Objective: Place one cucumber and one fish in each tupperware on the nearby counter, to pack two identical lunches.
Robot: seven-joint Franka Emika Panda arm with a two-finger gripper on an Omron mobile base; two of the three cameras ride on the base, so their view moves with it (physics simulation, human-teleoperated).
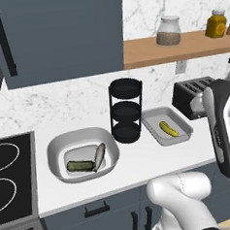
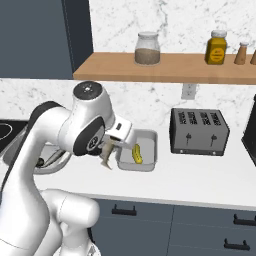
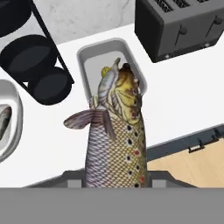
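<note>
- Gripper (image 2: 107, 156) closed on fish (image 3: 116, 144), held above counter (image 1: 140, 166) just beside grey tray (image 2: 148, 159).
- Yellow-green cucumber (image 1: 169, 128) lies in grey tray.
- White tub (image 1: 58, 147) holds dark cucumber (image 1: 79, 165) + 2nd fish (image 1: 99, 156), touching.

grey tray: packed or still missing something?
Missing its fish. The grey tray holds only the yellow-green cucumber; the gripper carries the second fish.
</note>
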